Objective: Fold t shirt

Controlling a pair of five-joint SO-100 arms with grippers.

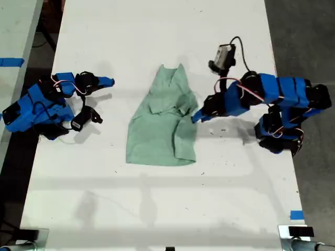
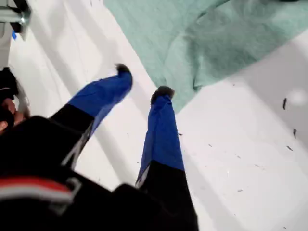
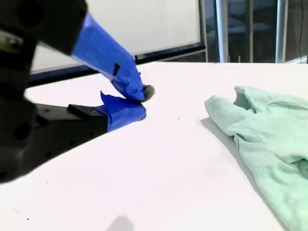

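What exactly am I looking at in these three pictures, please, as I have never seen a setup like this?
These are two small blue robot arms at a white table, meant to fold a t shirt. The exterior view looks straight down on everything. The other two pictures come from cameras mounted on each arm's hand. My first hand belongs to the arm on the exterior view's right; its fingers are open at the edge of the pale green shirt, one tip touching the cloth. My second hand, on the exterior view's left, is closed, holds nothing, and sits apart from the shirt. The shirt lies rumpled, partly folded, mid-table.
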